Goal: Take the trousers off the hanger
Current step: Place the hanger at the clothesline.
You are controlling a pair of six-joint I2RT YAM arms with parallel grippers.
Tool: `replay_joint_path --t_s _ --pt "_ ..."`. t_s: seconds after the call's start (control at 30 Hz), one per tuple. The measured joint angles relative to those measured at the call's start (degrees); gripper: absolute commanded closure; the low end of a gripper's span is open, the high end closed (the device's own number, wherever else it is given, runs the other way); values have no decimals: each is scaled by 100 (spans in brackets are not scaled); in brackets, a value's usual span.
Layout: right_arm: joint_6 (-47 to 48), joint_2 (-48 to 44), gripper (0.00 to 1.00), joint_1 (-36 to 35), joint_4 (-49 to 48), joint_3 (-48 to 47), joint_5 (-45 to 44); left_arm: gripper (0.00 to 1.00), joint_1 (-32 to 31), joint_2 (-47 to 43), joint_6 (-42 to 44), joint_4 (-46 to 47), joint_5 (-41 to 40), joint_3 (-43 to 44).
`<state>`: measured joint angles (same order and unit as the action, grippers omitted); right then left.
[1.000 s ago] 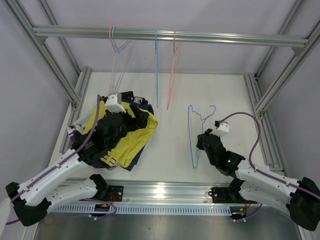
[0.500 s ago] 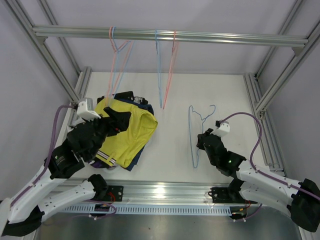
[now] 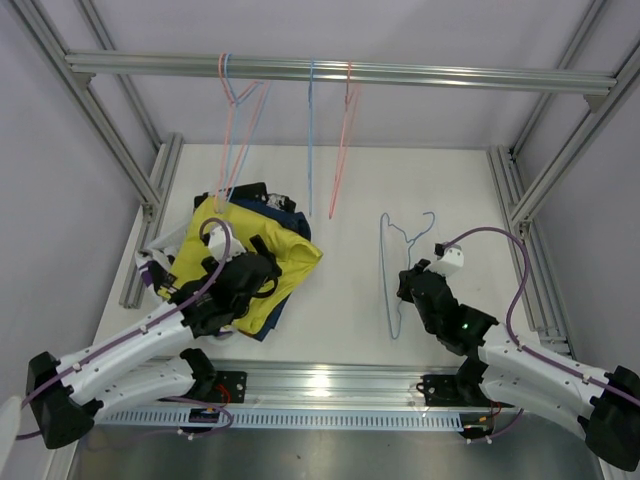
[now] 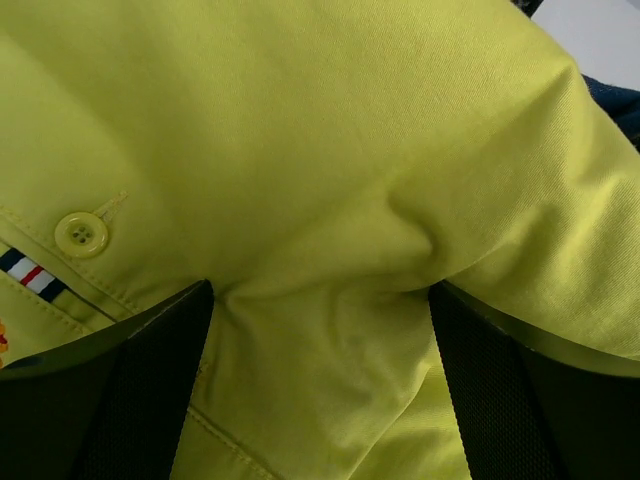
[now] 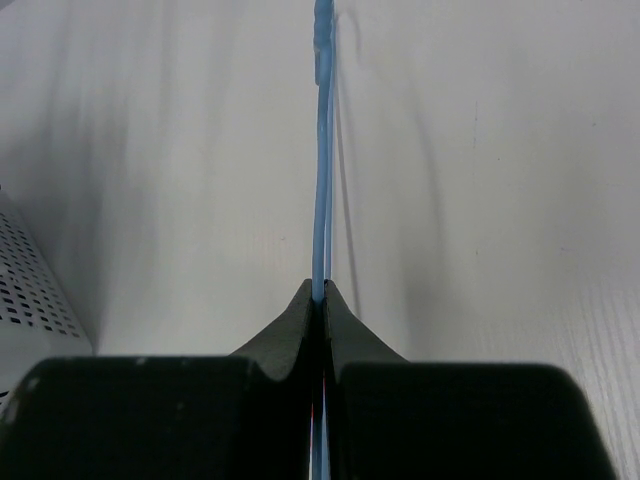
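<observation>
The trousers lie in one crumpled heap on the left part of the table (image 3: 350, 180). The yellow pair (image 3: 295, 255) is on top, and the navy pair (image 3: 290, 215) shows at the far edge under it. The yellow cloth is bunched, and its longer side goes roughly from far to near, a little slanted. In the left wrist view its waistband with the button (image 4: 80, 233) is toward the left side. The left gripper (image 3: 262, 272) is low over this pair. Its fingers (image 4: 130, 400) stand wide apart and press into the cloth, with a raised fold between them, so the claw is released. The right gripper (image 3: 408, 280) is clenched on the wire of a blue hanger (image 3: 384, 250), which is held on edge above the table, well apart from the heap. Its long side goes from far to near. Other wire hangers (image 3: 310, 140) hang from the rail (image 3: 450, 78).
</observation>
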<state>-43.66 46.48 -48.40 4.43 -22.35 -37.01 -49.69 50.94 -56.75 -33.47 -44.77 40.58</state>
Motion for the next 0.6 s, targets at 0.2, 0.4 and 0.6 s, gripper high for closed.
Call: replay_joint_path --t_s 0.2,0.4,0.6 --pt "0 -2 100 0 17 0 0 7 -2 83 -260 -474 -57 417" --pt "61 -2 100 -2 83 -11 7 7 -2 -310 354 -1082 68 1709" --pt "457 -136 100 -107 675 -476 44 5 -2 -350 2044 -546 407 3244"
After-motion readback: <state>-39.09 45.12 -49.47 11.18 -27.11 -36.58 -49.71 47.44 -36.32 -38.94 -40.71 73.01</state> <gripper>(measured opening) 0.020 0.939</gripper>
